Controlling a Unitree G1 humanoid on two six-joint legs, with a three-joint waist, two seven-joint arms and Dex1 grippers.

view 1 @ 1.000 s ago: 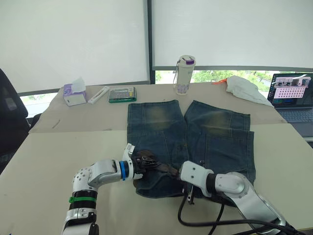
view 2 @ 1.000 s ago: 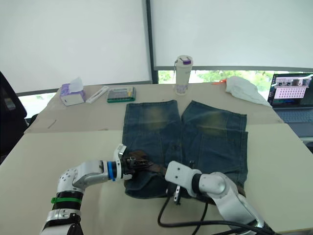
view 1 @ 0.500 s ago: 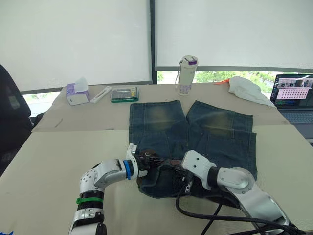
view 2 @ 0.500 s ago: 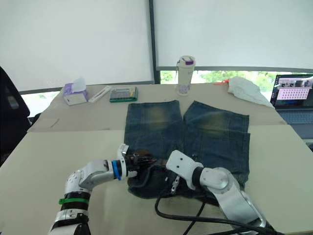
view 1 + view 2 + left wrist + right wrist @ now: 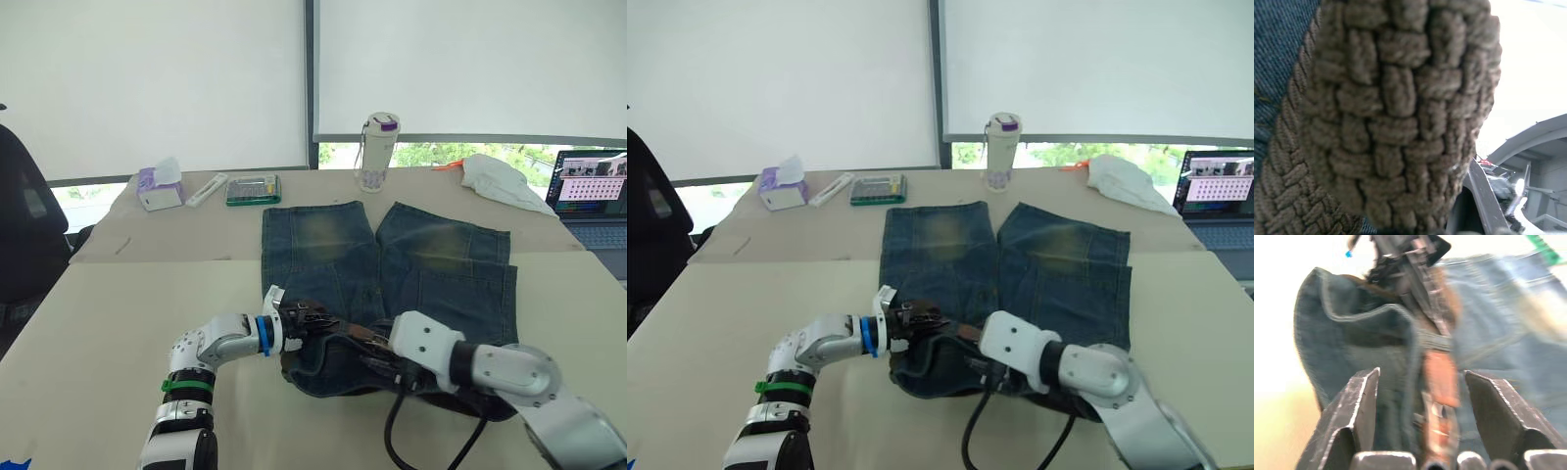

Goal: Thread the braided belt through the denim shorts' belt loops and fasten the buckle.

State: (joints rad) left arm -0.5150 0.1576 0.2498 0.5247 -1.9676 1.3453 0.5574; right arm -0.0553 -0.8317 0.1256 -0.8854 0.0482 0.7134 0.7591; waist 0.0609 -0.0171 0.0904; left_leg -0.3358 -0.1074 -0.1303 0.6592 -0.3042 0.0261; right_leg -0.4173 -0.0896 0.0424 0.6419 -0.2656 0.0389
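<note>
The denim shorts (image 5: pixel 431 264) lie flat on the table, legs pointing away, with the waistband (image 5: pixel 323 370) bunched up at the near edge. The braided belt (image 5: pixel 358 335) runs as a brown strap along that waistband. My left gripper (image 5: pixel 302 326) is shut on the belt's end, whose weave (image 5: pixel 1396 112) sits right against the left wrist camera. My right gripper (image 5: pixel 1425 382) is open, and its fingers (image 5: pixel 1359 406) stand apart on either side of the brown strap (image 5: pixel 1437 372) without touching it. I cannot make out the buckle or single belt loops.
At the table's far edge stand a water bottle (image 5: pixel 377 152), a green box (image 5: pixel 253 189), a tissue pack (image 5: pixel 160 186) and a white cloth (image 5: pixel 498 181). A laptop (image 5: pixel 588 191) sits at the right and a black chair (image 5: pixel 29 225) at the left. A black cable (image 5: pixel 431 446) hangs under my right arm.
My right gripper has opened and now points along the waistband toward the belt. The left gripper keeps its hold on the belt. The camera has shifted slightly.
</note>
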